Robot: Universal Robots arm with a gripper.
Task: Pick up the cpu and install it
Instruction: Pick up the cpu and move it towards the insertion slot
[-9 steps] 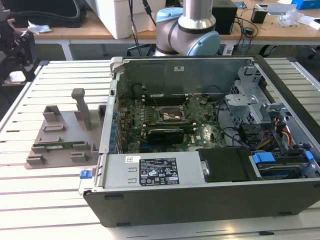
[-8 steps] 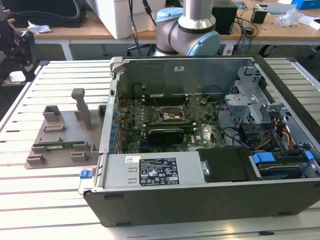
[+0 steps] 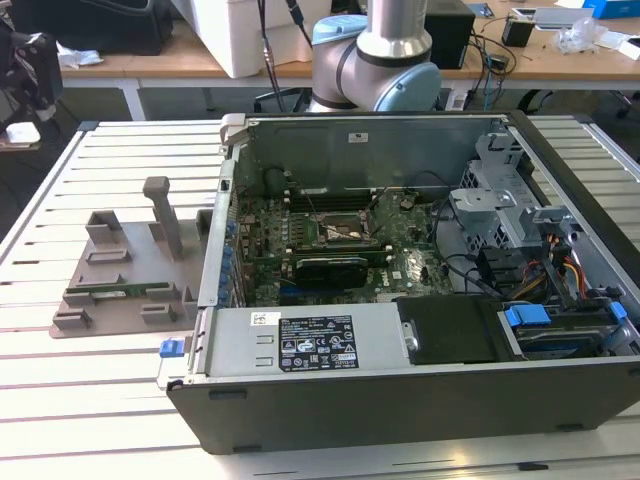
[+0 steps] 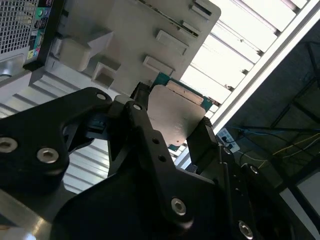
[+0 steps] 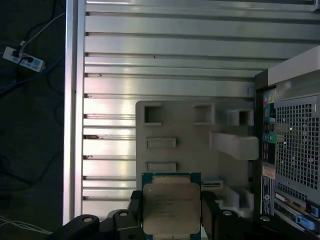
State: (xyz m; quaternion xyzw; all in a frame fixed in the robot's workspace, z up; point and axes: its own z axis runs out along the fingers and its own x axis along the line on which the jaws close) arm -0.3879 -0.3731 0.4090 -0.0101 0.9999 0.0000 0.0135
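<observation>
The black two-fingered tool clamps a small, flat, square cpu, silver-grey metal on top with a thin green rim, by two opposite edges, as both wrist views show. The chip hangs in the air over the edge of a moulded grey plastic fixture tray lying on the slatted aluminium bench. Just beside the tray, an open black computer case exposes its green motherboard.

An open computer case lies on the slatted table (grey holder beside it), arm behind.
</observation>
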